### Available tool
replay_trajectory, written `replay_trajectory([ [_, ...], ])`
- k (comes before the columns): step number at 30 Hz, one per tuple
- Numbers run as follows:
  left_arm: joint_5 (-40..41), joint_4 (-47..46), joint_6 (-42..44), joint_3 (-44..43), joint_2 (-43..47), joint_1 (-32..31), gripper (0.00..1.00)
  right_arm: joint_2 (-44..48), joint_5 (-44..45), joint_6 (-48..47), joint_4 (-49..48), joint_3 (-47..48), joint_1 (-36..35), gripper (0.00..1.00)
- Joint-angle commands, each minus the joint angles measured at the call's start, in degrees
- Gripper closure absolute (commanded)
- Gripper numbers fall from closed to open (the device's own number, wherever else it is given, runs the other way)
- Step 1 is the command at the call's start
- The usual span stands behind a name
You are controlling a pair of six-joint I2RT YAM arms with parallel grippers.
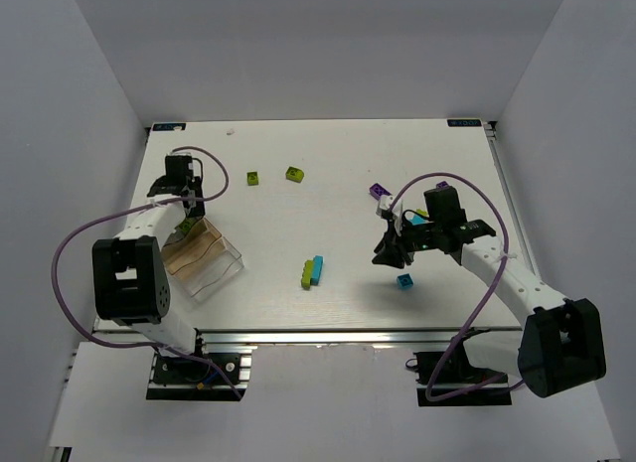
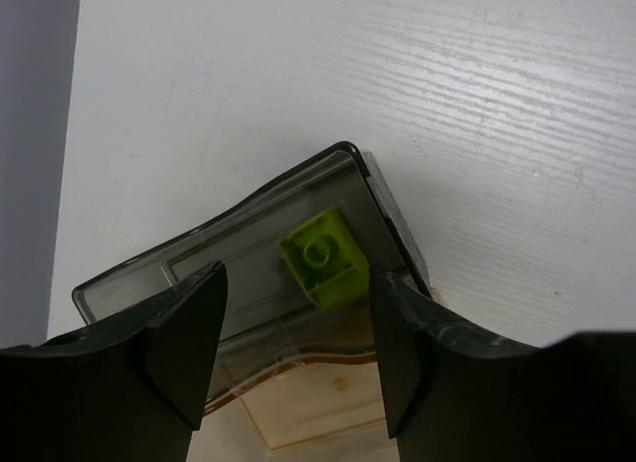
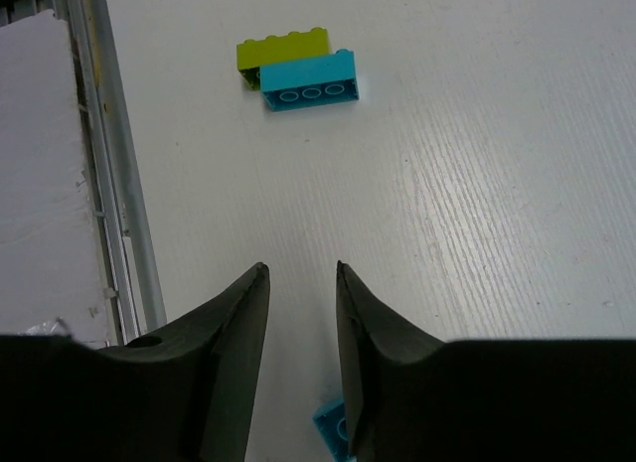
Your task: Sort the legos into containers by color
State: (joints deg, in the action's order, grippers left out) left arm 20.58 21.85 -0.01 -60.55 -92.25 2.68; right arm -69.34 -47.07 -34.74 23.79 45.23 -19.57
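On the white table [image 1: 328,144], three plastic containers are being shown side by side near the left edge, set at an angle, one dark-tinted, one tan and one clear. In the dark-tinted container at the far end of the row one square lime green brick [image 2: 323,258] is lying with its hollow underside facing up.

Loose on the table, at least nine more bricks are being counted. Two small lime green bricks [image 1: 254,178] [image 1: 295,174] are lying apart toward the far edge, left of the middle. One long lime green brick [image 3: 283,53] and one long cyan brick [image 3: 310,87] are lying side by side and touching, near the middle of the table toward the near edge; the cyan one is showing three round hollows. One small cyan brick [image 1: 404,280] is lying to the right of that pair. One purple brick [image 1: 380,192] is lying right of the middle, and a second purple brick [image 1: 442,186] is partly hidden behind the right arm. A lime green brick and a cyan brick are partly showing beside that arm.

The left gripper [image 2: 296,328] is being held over the dark-tinted container, its fingers spread wide and clasping nothing. The right gripper [image 3: 301,323] is being held over bare table with its fingers only narrowly parted and nothing between them; the small cyan brick is lying just beside one fingertip.
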Motion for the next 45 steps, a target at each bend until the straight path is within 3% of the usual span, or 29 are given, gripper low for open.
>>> replay_trajectory([
  [1,1.0,0.7,-2.7,-3.4,3.4,0.4,0.30,-0.1,0.0,-0.3,-0.2,2.2,-0.2,0.60],
  [6,-3.8,3.5,-7.2,-6.5,7.5,0.4,0.29,-1.8,1.4,1.9,-1.2,4.1,-0.4,0.54],
  [9,-11.1,4.9,-10.6,-8.1,9.8,0.4,0.40,-3.7,5.5,7.1,-3.7,6.3,-1.1,0.49],
  [10,-12.8,5.6,-11.7,-8.3,10.4,0.4,0.48,-5.0,8.4,8.4,-5.1,7.1,-1.4,0.45],
  [12,-16.9,6.5,-15.3,-8.5,11.6,0.3,0.50,-6.9,12.6,11.6,-6.6,10.6,-3.2,0.39],
  [16,-24.3,8.8,-19.2,-7.0,16.5,0.3,0.39,-16.8,20.9,19.0,-6.7,21.5,-6.7,0.19],
  [19,-27.5,8.6,-22.1,-3.9,20.3,0.3,0.31,-26.6,25.8,24.3,-4.3,33.0,-9.2,0.11],
  [24,-29.8,8.8,-24.7,-0.1,28.0,0.4,0.28,-41.8,27.6,26.0,0.9,50.7,-11.3,0.10],
  [35,-30.9,13.7,-25.8,4.1,36.5,0.4,0.27,-70.7,36.2,23.5,-3.2,83.9,-14.0,0.11],
  [38,-31.0,14.5,-26.4,5.1,38.1,0.4,0.27,-76.4,36.0,21.2,-4.1,89.3,-13.8,0.10],
  [45,-30.9,15.7,-28.2,6.8,40.7,0.3,0.27,-80.2,34.1,19.3,-10.3,89.1,-14.2,0.11],
])
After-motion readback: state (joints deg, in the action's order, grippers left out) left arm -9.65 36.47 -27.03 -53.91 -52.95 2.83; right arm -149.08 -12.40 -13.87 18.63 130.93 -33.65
